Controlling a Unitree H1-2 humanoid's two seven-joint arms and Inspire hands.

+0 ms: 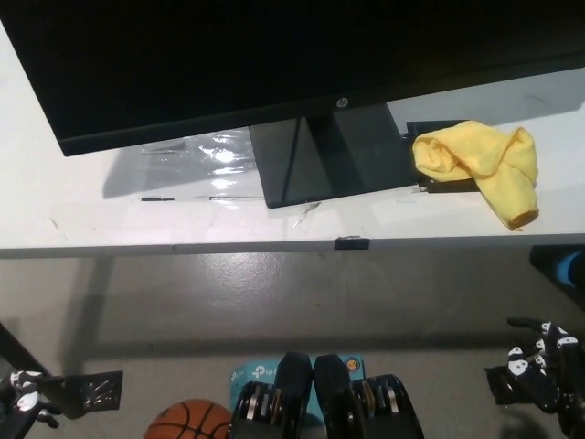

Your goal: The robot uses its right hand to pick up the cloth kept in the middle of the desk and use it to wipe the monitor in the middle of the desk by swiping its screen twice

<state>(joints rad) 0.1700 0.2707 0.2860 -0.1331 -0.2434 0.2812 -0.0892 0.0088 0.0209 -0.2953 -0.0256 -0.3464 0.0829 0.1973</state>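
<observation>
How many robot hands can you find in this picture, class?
2. The black left robot hand sits at the lower left corner, partly cut off; the black right robot hand hangs at the lower right, below the desk edge.

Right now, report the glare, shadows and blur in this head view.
Head view: bright glare on the white desk just left of the monitor stand; the monitor's soft shadow lies beneath its lower edge; the screen reads plain black; the yellow cloth is sharp; both hands, left and right, look dim and grainy.

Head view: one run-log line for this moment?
phase: pre-grasp | right hand: low, off desk, holding nothing | left hand: resting lower left | yellow cloth: on desk beside monitor stand, untouched
</observation>
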